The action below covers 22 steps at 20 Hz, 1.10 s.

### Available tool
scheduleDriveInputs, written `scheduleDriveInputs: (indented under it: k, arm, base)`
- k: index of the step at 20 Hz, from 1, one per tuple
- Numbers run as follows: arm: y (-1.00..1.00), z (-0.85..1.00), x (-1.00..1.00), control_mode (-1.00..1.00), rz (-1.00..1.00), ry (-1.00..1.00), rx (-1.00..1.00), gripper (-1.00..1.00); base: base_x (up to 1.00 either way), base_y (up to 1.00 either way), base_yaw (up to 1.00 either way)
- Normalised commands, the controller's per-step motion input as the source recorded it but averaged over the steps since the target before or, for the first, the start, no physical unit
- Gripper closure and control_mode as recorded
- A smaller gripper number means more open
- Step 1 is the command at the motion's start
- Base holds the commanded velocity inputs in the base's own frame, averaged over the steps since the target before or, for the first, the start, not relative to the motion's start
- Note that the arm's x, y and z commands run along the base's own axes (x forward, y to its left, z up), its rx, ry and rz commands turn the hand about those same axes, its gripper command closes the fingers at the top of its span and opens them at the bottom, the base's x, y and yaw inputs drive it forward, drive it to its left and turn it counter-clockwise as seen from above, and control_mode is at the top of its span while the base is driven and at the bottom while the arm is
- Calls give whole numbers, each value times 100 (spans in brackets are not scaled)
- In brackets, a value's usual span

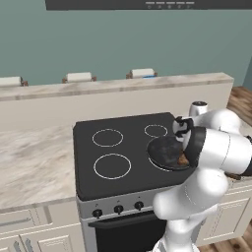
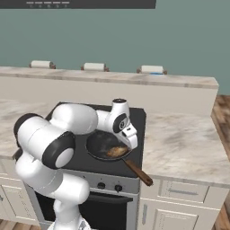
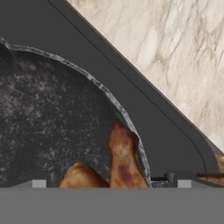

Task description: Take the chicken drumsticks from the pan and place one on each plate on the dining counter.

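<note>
The hand (image 2: 129, 137) hangs just above the pan (image 2: 104, 146), its jaws spread wide and empty; in the hand view the two chicken drumsticks (image 3: 114, 166) lie side by side against the pan's near rim, at the lower edge of the picture. The pan sits on the right front of the black stove top (image 1: 118, 147), its wooden handle (image 2: 138, 171) reaching out past the stove's front edge. The step in hand appears to be the first pick. To do it well, the hand should centre over one drumstick only, probably the longer piece beside the rim, and turn so the jaws cross its narrow width rather than its length. The rim stands close, so one jaw may strike it on the way down. The dining counter (image 1: 118, 84) lies behind the stove, with stools (image 2: 94, 66) along its far side.
</note>
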Motion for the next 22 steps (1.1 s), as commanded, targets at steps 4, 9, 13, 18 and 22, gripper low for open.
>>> scheduleDriveInputs:
  k: [4,9,13,18,22]
  arm:
    - [-5,-8,5,-100,0,2,-1,-100]
    - [-9,-12,0,-100,0,5,-1,-100]
    - [-3,-14,0,-100,0,5,-1,-100]
    - [0,-6,0,-100,0,1,0,-100]
    - [0,-5,2,-100,0,0,0,-100]
  base:
    - [0,0,0]
    - [0,0,0]
    - [0,0,0]
    - [0,0,0]
    - [0,0,0]
